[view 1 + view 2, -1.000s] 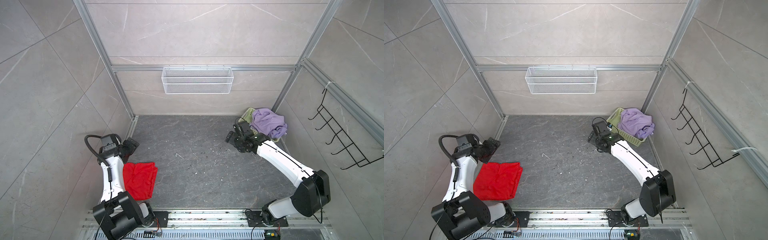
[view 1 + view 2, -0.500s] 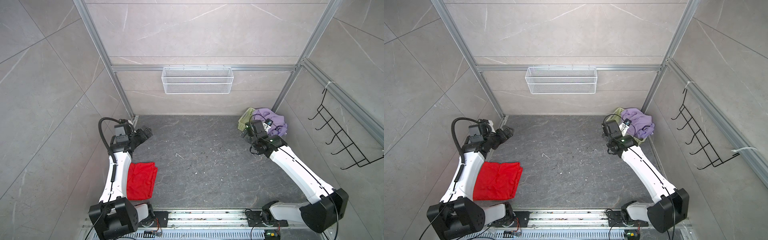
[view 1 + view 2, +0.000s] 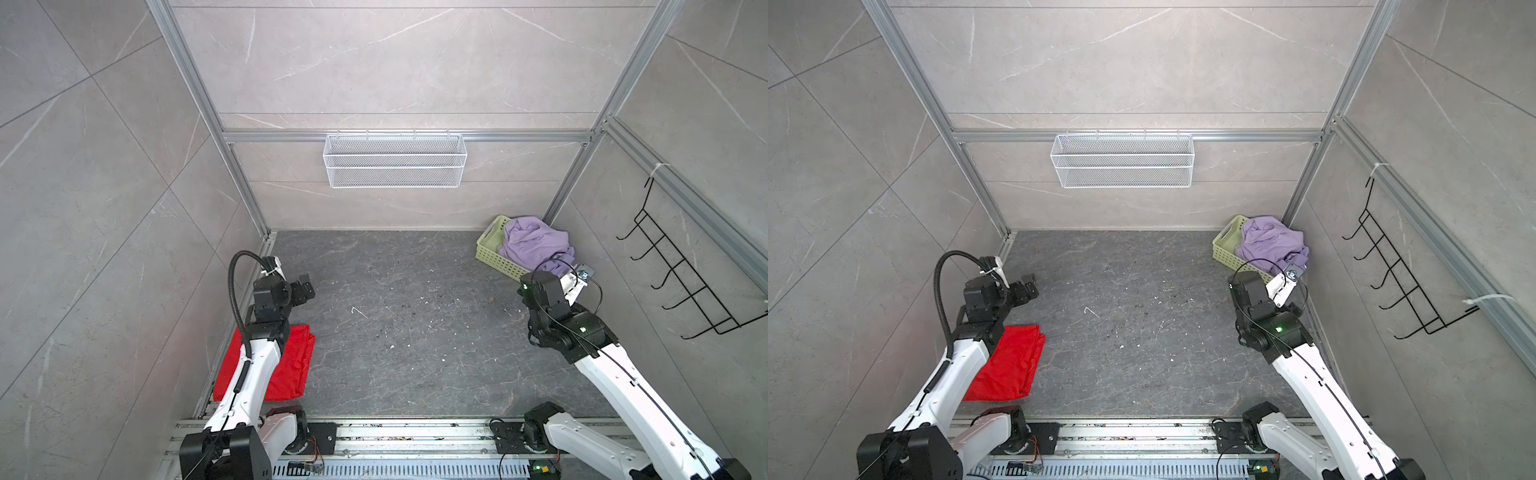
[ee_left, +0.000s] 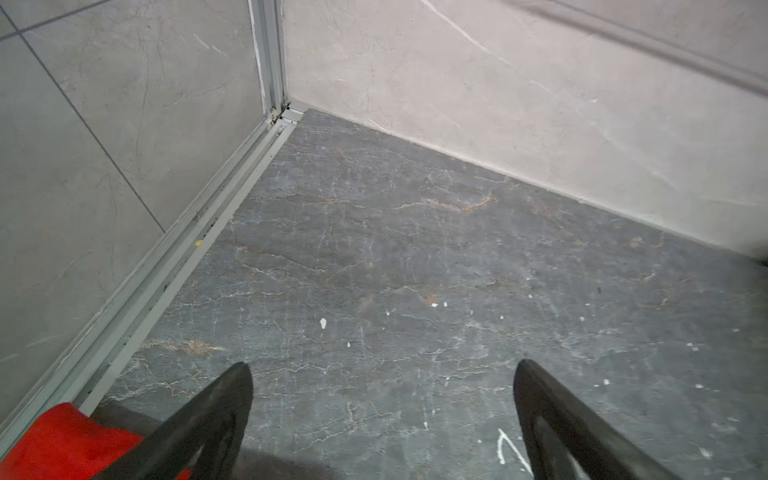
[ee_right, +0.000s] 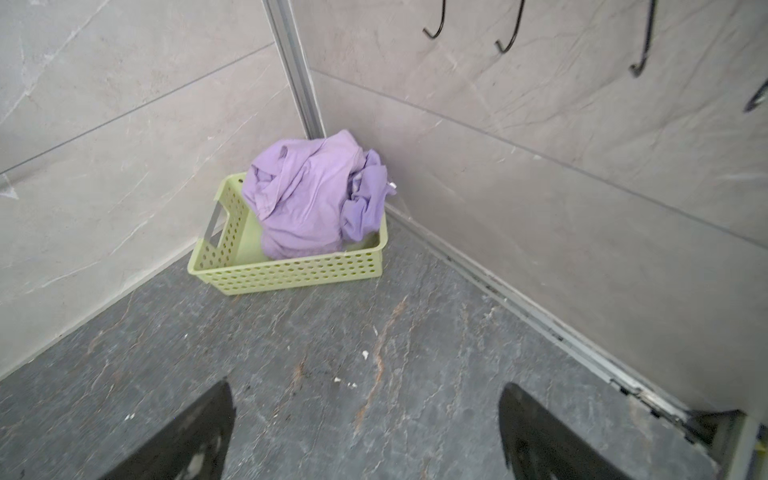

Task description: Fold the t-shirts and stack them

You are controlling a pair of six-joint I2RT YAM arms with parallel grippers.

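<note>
Containers: the pale green basket (image 5: 291,270) sits on the floor (image 3: 415,332) in the far right corner, close to both walls. It holds the lilac t-shirt (image 5: 307,199), a crumpled heap that rises above the rim and leans toward the corner post. A white wire basket (image 3: 395,162) hangs from the rail on the back wall, well above the floor.

Hidden or unclear: in both top views the left arm (image 3: 955,374) crosses the red t-shirt (image 3: 1013,365) and covers part of it. In the left wrist view only a corner of the red cloth shows, cut off by the frame edge and one finger. We cannot make out the right gripper's fingers in the top views; the arm covers them.

Task items: the red t-shirt lies flat on the floor at the near left, folded to a rough rectangle beside the left wall rail. The lilac one is unfolded and well apart from it.

Grippers: the left gripper (image 4: 382,368) and the right gripper (image 5: 365,387) both hover above bare floor with fingers spread wide, holding nothing.
</note>
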